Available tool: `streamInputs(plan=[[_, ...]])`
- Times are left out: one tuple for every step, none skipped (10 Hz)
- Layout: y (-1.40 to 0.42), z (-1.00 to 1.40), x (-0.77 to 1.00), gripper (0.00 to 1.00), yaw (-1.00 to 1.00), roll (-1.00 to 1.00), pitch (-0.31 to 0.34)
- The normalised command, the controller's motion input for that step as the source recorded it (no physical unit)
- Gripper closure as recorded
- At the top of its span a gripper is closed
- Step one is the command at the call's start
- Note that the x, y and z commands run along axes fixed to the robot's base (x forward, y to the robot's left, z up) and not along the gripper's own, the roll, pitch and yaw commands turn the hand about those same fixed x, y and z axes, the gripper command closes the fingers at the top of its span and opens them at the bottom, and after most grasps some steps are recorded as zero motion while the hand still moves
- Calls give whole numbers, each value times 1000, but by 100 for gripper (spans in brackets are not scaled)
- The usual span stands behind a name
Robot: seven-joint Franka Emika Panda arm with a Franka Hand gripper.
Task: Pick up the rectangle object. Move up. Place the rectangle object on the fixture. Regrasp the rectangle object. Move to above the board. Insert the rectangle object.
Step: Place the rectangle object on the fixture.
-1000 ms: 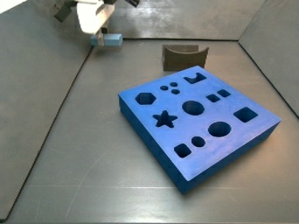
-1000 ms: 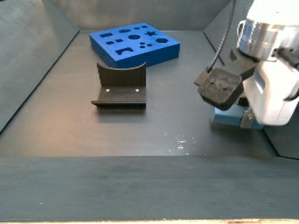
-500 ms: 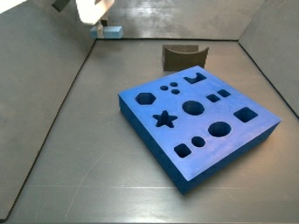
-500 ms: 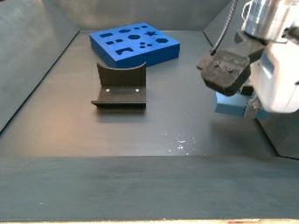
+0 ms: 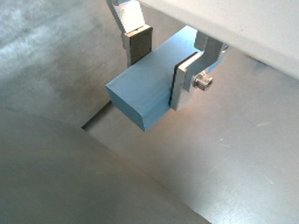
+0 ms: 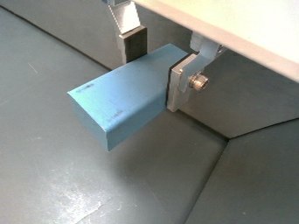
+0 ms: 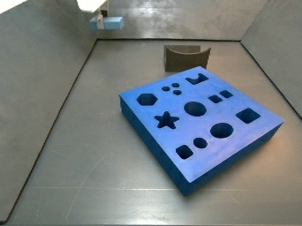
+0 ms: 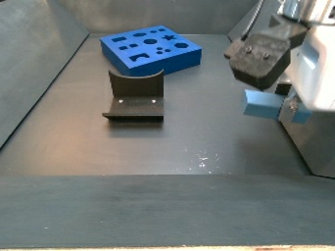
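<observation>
between gripper [image 5: 163, 58] fingers: rectangle object [image 5: 149, 86].

Claw [image 6: 158, 54] grips the light-blue rectangle object [image 6: 121, 103] aloft (fixture [image 8: 133, 96], board [image 8: 151, 49] apart).

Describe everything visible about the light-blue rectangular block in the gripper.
The light-blue rectangular block is a plain, matte, foam-like slab with sharp edges and faint markings. It is clamped near one end in the gripper, a silver finger flat against each narrow side, and its free end juts out beyond them. In a side view the block hangs clear of the dark floor, apart from the dark notched fixture and the large blue holed board.
</observation>
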Motion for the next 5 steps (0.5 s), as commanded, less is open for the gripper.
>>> streamInputs(plan=[[-6,1000,-50,100,3,186,105],[-6,1000,-52,100,10,194,103],[-7,1000,-54,100,12,188,100],[-3,1000,-57,100,8,171,94],[-3,1000,-58,100,11,153,91]])
